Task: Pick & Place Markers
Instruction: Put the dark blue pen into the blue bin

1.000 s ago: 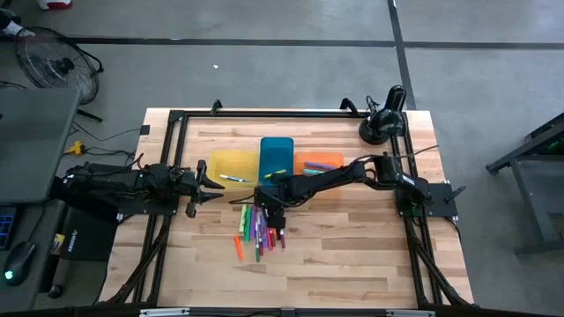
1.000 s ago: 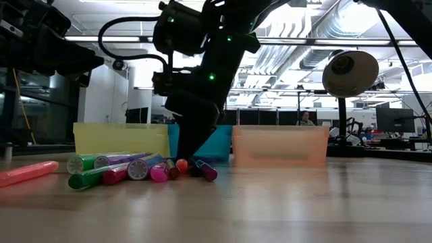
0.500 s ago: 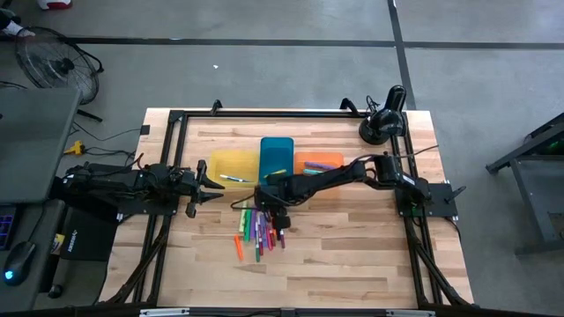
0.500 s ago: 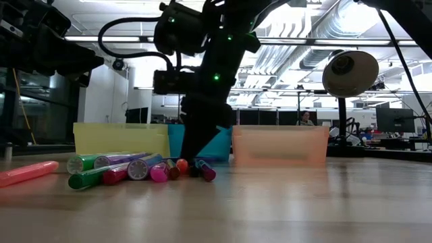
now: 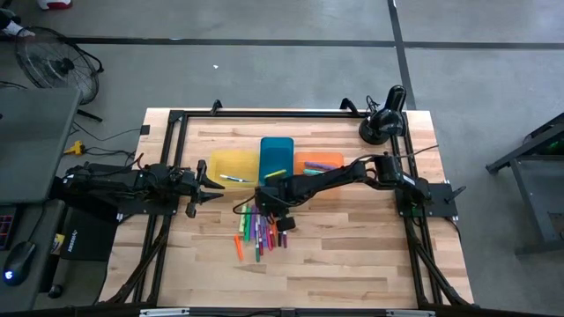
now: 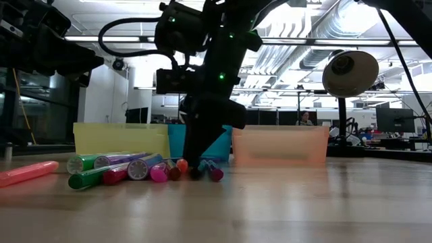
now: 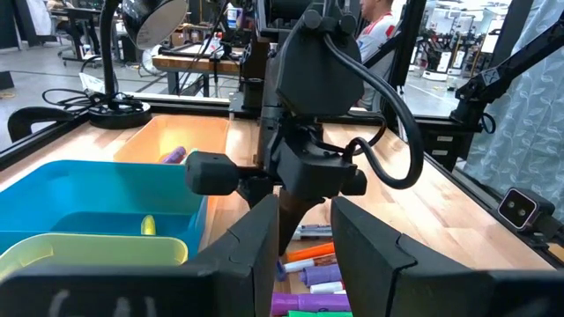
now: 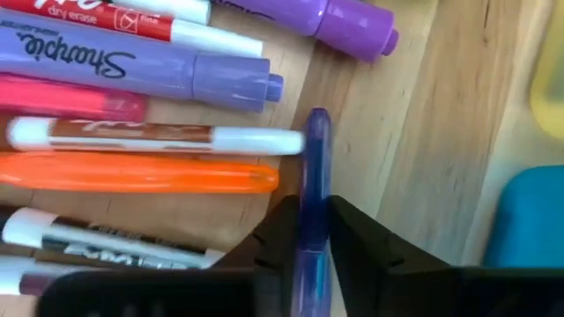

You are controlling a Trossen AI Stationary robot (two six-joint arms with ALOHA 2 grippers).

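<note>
Where its 2 dark fingers narrow, the right tool clamps a slim blue-purple marker lying on the wooden tabletop, beside the smooth cylindrical markers. Left tool hovers part-open, well apart.

yellow tray, blue tray, orange tray, pale wood table, markers mixed orange/green/pink/purple, blue-purple marker between right gripper's dark fingers
</note>
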